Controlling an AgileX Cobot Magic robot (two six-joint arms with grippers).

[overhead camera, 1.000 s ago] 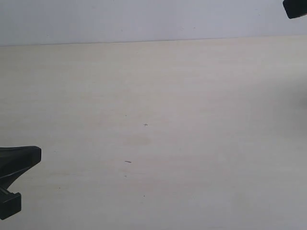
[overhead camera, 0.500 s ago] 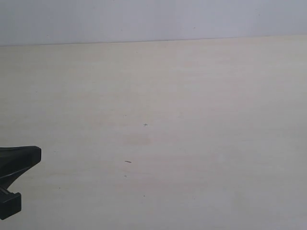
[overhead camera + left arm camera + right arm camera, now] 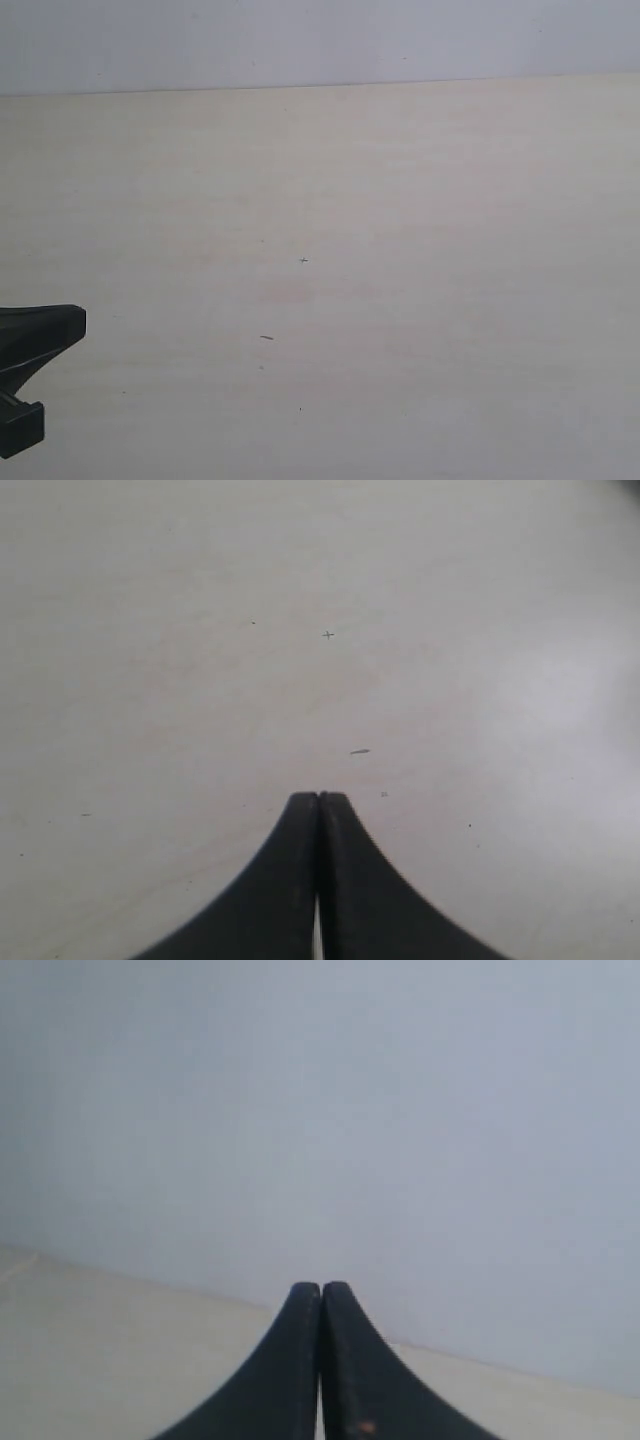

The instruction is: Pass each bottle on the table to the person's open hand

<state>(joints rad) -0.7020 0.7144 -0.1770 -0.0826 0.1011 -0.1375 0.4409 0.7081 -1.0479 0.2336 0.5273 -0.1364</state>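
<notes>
No bottle and no person's hand shows in any view. The pale beige table (image 3: 400, 220) lies bare but for a few tiny dark specks (image 3: 266, 337). My left gripper (image 3: 75, 322) juts in at the exterior view's lower left edge. In the left wrist view, my left gripper (image 3: 319, 796) is shut with nothing between its black fingers, over bare table (image 3: 200, 680). My right gripper (image 3: 321, 1286) is also shut and empty, and faces the grey wall; it is out of the exterior view.
A plain grey wall (image 3: 300, 40) runs behind the table's far edge (image 3: 320, 85). The right wrist view shows the same wall (image 3: 400, 1110) above a strip of tabletop (image 3: 100, 1360).
A dark object at the exterior view's top right corner one second ago has left the view. The left gripper has not moved.
</notes>
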